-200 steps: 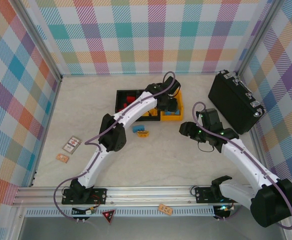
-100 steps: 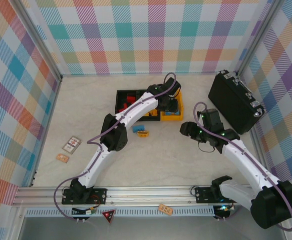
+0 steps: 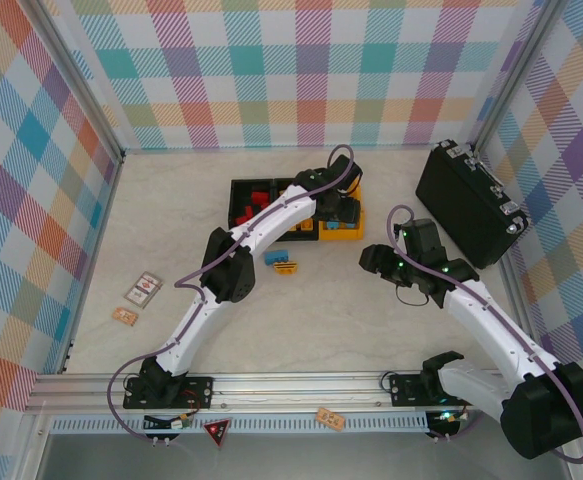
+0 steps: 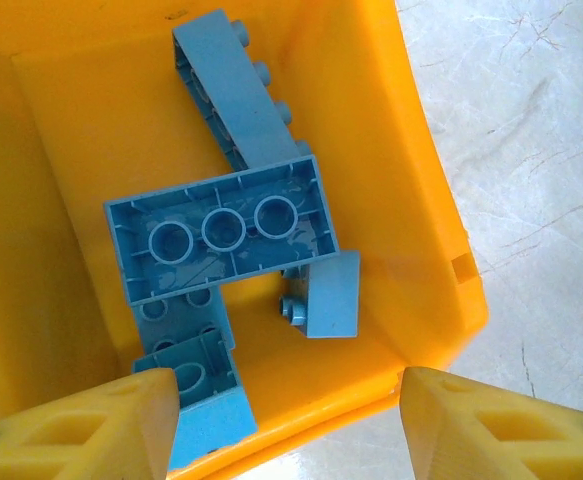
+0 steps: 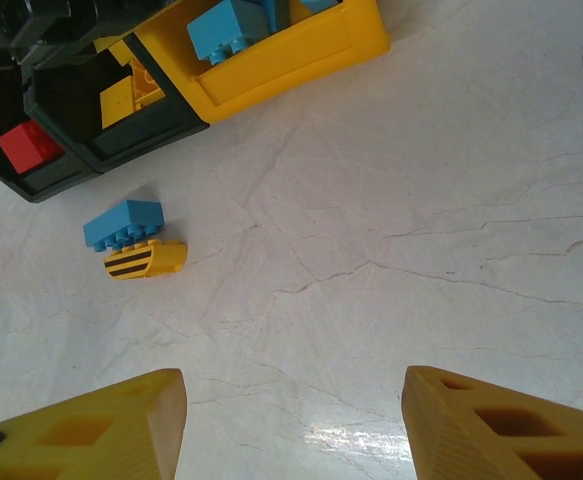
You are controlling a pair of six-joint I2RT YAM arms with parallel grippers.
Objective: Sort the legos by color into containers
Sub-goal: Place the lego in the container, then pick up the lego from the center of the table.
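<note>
Left gripper [image 4: 289, 388] opened, empty, above blue legos [image 4: 221, 235].

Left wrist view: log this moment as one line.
left gripper: open above yellow bin | bin: blue bricks | right gripper: open, empty | table: blue brick, striped yellow brick

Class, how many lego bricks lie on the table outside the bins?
2: a blue brick and a black-striped yellow brick, side by side on the table near the black bins. The left arm may hide others.
</note>
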